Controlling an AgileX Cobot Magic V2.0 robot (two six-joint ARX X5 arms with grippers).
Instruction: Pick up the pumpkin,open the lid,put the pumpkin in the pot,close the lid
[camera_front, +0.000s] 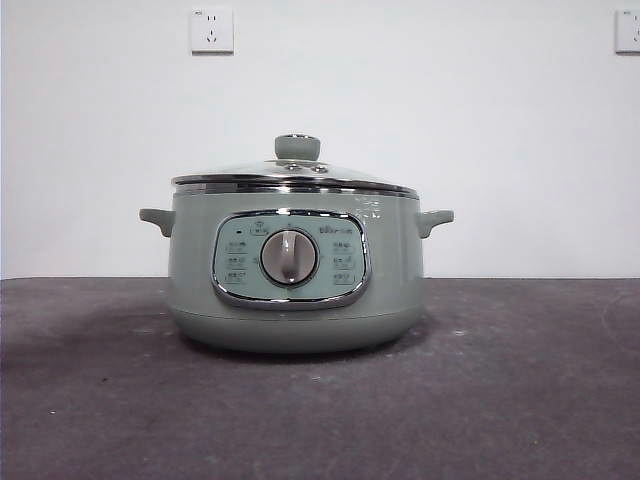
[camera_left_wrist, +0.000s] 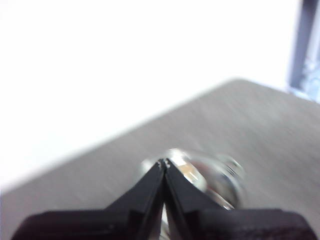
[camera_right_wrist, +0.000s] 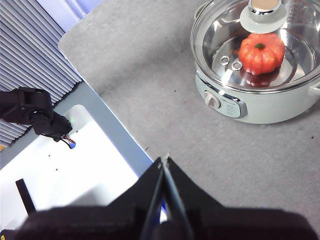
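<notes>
The pumpkin (camera_right_wrist: 260, 52) sits inside the pot (camera_right_wrist: 260, 107) under the lid (camera_right_wrist: 252, 55), well beyond the right gripper (camera_right_wrist: 164, 161), jaws pressed together. The left gripper (camera_left_wrist: 164, 162) likewise has its jaws together.

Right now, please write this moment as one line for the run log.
pumpkin: inside pot | lid: closed on pot | left hand: shut, holds nothing | right hand: shut, holds nothing, away from pot

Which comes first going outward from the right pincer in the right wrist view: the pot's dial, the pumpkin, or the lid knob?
From the right pincer:
1. Dial, on the pot's near wall.
2. Pumpkin, inside the pot under the glass lid.
3. Lid knob, beyond the pumpkin.
</notes>
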